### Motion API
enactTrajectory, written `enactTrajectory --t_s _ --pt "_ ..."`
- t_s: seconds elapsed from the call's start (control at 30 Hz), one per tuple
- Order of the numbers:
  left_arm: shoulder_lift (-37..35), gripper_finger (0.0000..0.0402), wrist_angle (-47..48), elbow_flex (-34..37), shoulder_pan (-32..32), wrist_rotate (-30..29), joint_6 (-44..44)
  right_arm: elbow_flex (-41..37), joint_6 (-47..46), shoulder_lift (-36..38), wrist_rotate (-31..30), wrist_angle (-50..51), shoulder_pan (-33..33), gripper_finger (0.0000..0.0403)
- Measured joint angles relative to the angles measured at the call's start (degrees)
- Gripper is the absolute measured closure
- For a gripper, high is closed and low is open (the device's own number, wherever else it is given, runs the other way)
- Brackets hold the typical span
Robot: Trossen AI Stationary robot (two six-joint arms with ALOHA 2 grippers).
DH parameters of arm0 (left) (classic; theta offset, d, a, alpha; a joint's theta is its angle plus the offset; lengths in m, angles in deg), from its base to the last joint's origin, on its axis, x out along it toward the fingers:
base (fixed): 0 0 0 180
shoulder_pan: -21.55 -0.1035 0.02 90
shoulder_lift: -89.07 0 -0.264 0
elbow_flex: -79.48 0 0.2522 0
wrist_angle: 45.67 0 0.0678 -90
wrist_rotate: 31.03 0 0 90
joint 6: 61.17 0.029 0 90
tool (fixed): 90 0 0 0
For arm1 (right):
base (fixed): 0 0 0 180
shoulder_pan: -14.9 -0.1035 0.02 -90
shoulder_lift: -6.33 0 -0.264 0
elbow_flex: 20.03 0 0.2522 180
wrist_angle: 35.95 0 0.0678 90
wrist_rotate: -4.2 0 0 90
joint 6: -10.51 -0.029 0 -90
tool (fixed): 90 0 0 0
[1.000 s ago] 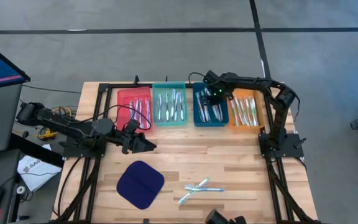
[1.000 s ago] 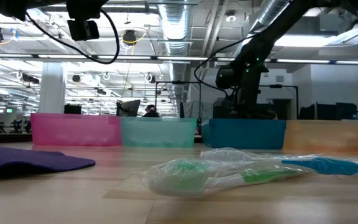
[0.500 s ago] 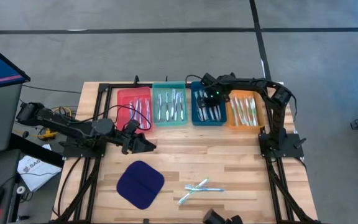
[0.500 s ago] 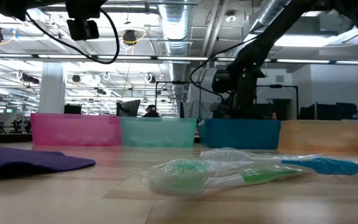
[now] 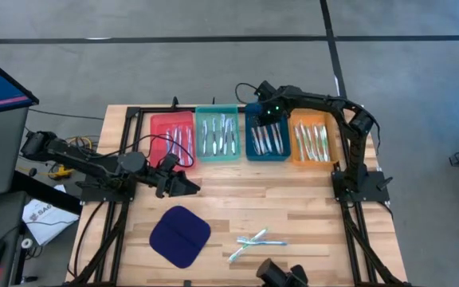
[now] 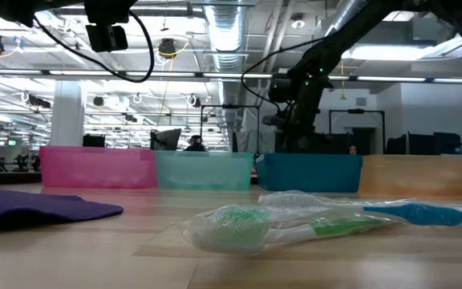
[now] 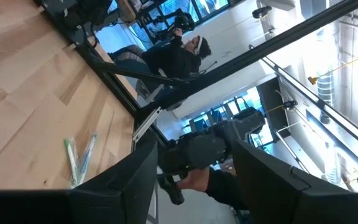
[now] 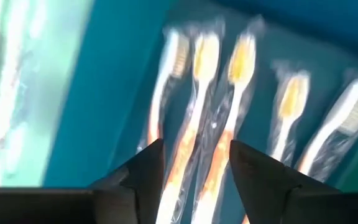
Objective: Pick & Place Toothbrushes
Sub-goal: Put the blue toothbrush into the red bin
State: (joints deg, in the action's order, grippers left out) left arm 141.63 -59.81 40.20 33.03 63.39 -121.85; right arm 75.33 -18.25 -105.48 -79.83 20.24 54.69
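Right hand [image 5: 259, 89] has lifted up and back off the blue tray [image 5: 266, 137], fingers apart and holding nothing.
Drop step looks done: toothbrushes [image 8: 199, 118] lie in the tray below. Two more toothbrushes [image 5: 253, 241] wait on the table [image 5: 309, 215]; next it must reach them. Left hand [image 5: 188, 186] waits mid-table, fingers apart.

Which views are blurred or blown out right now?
Right wrist view: the toothbrushes in the blue tray are smeared by blur. Low view: the wrapped toothbrushes nearest the lens look soft; ceiling lights glare. Left wrist view: bright windows wash out the background. High view: evenly lit.
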Motion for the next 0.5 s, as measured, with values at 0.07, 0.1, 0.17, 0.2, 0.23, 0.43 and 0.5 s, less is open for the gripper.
enactTrajectory --t_s 0.07,0.1,0.17,0.2,0.23,0.43,0.5 --pt "0.0 0.0198 0.0 0.0 0.0 0.0 0.0 2.3 1.2 0.0 0.0 1.5 0.6 0.0223" --pt "0.0 0.0198 0.0 0.0 0.0 0.0 0.0 3.5 1.7 0.0 0.0 2.6 0.8 0.0221" --pt "0.0 0.0198 0.0 0.0 0.0 0.0 -0.1 6.1 2.4 0.0 0.0 4.9 1.4 0.0219" --pt "0.0 0.0198 0.0 0.0 0.0 0.0 -0.2 7.6 3.1 0.0 0.0 6.1 1.6 0.0218" --pt "0.0 0.0198 0.0 0.0 0.0 0.0 -0.4 9.2 3.9 0.0 0.0 7.1 1.7 0.0218" --pt "0.0 0.0198 -0.1 0.0 0.0 0.0 -1.3 19.0 8.7 0.0 3.4 17.7 1.0 0.0229" --pt "0.0 0.0198 -0.1 0.0 0.0 0.2 -1.3 21.1 10.8 0.0 5.1 21.1 -0.1 0.0233"
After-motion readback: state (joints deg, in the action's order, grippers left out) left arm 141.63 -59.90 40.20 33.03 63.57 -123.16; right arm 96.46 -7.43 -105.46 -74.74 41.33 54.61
